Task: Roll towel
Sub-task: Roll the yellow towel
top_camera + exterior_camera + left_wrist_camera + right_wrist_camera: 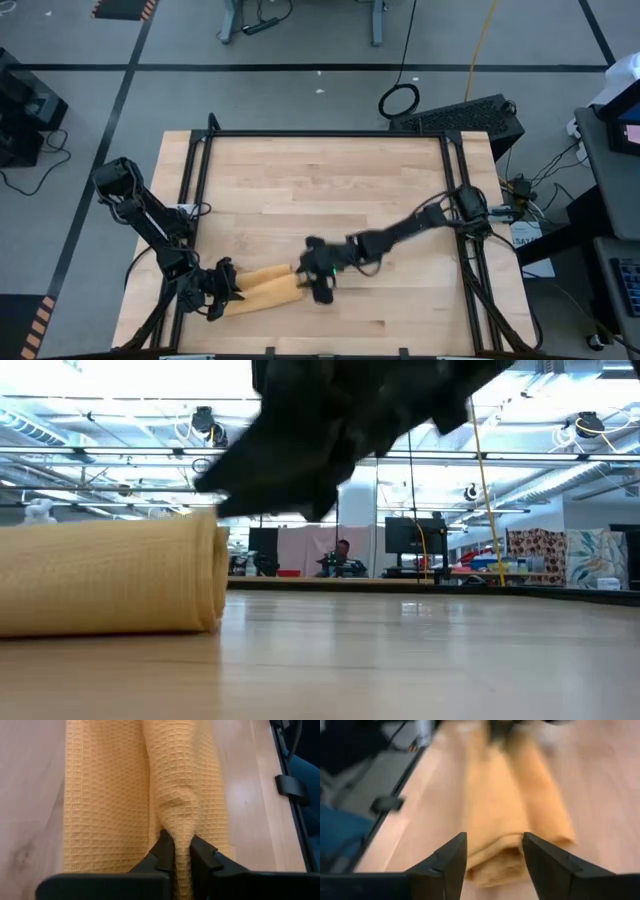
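The mustard-yellow towel (265, 288) lies rolled into a short thick roll near the table's front left, resting on the wood along its length (110, 575). My left gripper (222, 290) is at the roll's left end, shut on the cloth (125, 795). My right gripper (318, 285) hangs open just above and beyond the roll's right end. In the right wrist view its fingers (495, 850) stand on either side of the towel's end (505, 805) without touching it. In the low view it is the dark shape (330, 430) over the roll. My left gripper pinches a raised ridge of the towel's outer cloth (181, 827) between its two fingers at the roll's left end. The fingers slant down from the table's left and lie along the roll. The cloth is puckered up at the pinch, and the roll rests on the table.
Black rails frame the tabletop on the left (190, 190) and right (462, 170). Bare wood (330, 190) stretches across the middle and far side of the table. Beyond it are cables, desks and a person seated far off in the room (343, 555).
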### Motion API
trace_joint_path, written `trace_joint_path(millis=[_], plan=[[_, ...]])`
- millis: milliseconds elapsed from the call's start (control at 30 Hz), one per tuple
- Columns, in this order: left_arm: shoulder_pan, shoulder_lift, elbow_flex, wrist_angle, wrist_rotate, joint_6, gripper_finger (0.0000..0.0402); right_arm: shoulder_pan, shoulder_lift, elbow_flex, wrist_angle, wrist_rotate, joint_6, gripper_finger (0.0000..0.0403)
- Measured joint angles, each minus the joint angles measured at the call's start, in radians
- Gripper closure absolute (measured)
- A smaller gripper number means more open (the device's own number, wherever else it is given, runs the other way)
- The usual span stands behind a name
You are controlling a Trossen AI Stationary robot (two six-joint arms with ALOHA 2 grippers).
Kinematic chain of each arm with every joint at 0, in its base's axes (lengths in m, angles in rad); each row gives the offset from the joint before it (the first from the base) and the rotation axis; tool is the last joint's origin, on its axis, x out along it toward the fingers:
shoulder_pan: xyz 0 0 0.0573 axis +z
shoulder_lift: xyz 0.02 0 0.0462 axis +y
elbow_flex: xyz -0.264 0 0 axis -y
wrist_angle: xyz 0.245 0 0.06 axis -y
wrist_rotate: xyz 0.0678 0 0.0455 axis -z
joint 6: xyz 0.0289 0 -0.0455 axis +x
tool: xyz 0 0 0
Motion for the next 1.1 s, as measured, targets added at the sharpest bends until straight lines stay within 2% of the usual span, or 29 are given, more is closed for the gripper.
trace_joint_path(millis=[133, 267, 367, 533, 700, 867, 1000, 1100], plan=[[0.001, 0.0, 0.0, -0.002, 0.012, 0.0, 0.0356, 0.081, 0.021, -0.004, 0.105, 0.099, -0.216, 0.02], [0.001, -0.001, 0.0, -0.004, 0.022, -0.002, 0.0352, 0.128, 0.066, 0.001, 0.263, 0.242, -0.349, 0.0169], [0.001, -0.001, 0.0, -0.005, 0.043, -0.003, 0.0352, 0.148, 0.102, -0.001, 0.289, 0.345, -0.395, 0.0139], [0.003, -0.001, 0.0, -0.006, 0.05, -0.003, 0.0351, 0.155, 0.115, 0.003, 0.337, 0.321, -0.397, 0.0107], [0.019, -0.001, -0.001, -0.006, 0.06, -0.002, 0.035, 0.154, 0.178, 0.002, 0.398, 0.316, -0.395, 0.0108], [0.033, -0.001, -0.001, -0.007, 0.079, 0.001, 0.035, 0.13, 0.249, 0.025, 0.403, 0.325, -0.319, 0.011], [0.033, -0.002, 0.002, -0.008, 0.052, -0.001, 0.0347, 0.118, 0.262, 0.029, 0.394, 0.342, -0.245, 0.0121], [0.034, -0.008, 0.014, -0.025, 0.042, 0.03, 0.0326, 0.11, 0.262, 0.031, 0.344, 0.345, -0.144, 0.0151]])
